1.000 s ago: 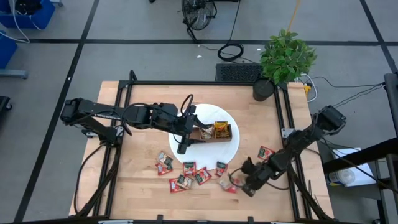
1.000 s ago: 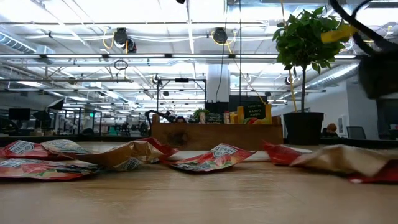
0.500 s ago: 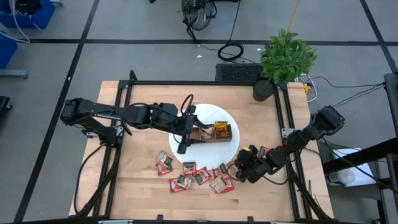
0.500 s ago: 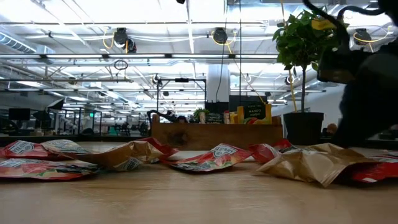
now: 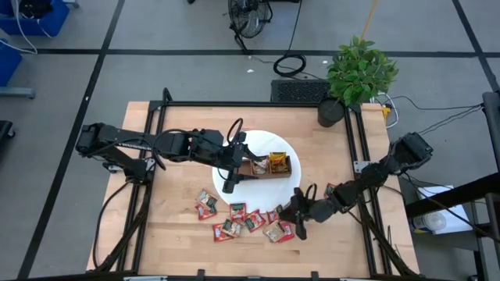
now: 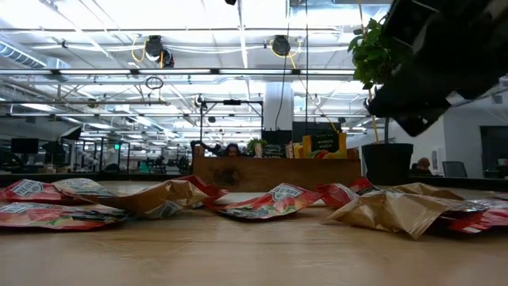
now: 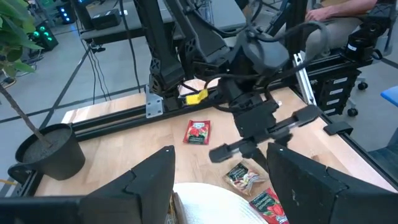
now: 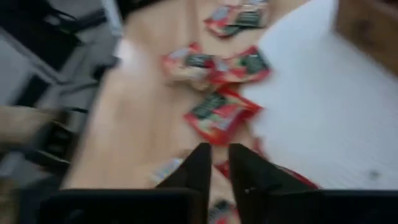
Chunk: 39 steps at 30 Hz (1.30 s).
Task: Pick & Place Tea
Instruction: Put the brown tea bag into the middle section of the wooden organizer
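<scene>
several tea sachets (image 5: pixel 234 219) lie scattered on the bench (image 5: pixel 172 234) before the wooden tray (image 5: pixel 269 165); one should be gripped singly by the right gripper (image 5: pixel 297 218), fingers narrowly parted, empty; the left gripper (image 5: pixel 229 182) waits open

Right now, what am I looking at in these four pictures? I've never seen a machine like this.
Two dark robot arms work at a wooden table. One picture looks straight down, one looks level across the tabletop, and two come from cameras on the arms' wrists. The left tool hangs open over a white plate that carries a wooden tray, holding nothing. The right tool is low at the right end of a scatter of small red and tan tea sachets on the table; its fingers are only slightly apart, and I can't tell whether it holds one. A potted plant stands at the far right corner.
</scene>
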Motion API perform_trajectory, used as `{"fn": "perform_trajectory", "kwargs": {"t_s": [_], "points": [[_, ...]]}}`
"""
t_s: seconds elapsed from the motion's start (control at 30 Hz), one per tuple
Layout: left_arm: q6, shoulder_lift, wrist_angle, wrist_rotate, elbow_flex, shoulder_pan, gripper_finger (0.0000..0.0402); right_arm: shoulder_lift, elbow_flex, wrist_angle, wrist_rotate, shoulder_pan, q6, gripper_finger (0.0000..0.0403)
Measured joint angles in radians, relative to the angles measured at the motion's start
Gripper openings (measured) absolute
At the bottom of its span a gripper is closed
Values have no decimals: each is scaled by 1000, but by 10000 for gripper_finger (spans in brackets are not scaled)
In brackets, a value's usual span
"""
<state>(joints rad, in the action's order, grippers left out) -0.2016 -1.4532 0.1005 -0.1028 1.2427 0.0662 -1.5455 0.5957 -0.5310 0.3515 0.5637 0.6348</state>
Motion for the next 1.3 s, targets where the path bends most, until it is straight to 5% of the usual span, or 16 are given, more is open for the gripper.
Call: {"fn": "perform_trajectory", "kwargs": {"t_s": [0.17,0.27,0.4,0.53,0.63,0.77,1.1,1.3], "points": [[0,0,0,0,0,0,253,0,36,35,-263,-53,154,181],[0,0,0,0,0,0,253,0,124,190,-334,-66,133,233],[0,0,0,0,0,0,253,0,336,600,-338,-66,-9,237],[0,0,0,0,0,0,253,-17,530,1098,-177,-65,-79,211],[0,0,0,0,0,0,253,-44,559,1272,-121,-64,-60,200],[0,0,0,0,0,0,253,-108,512,1305,-191,-92,-70,201],[0,0,0,0,0,0,253,-183,416,1058,-404,-153,-128,247],[0,0,0,0,0,0,253,-179,390,1018,-400,-155,-131,266]]}}
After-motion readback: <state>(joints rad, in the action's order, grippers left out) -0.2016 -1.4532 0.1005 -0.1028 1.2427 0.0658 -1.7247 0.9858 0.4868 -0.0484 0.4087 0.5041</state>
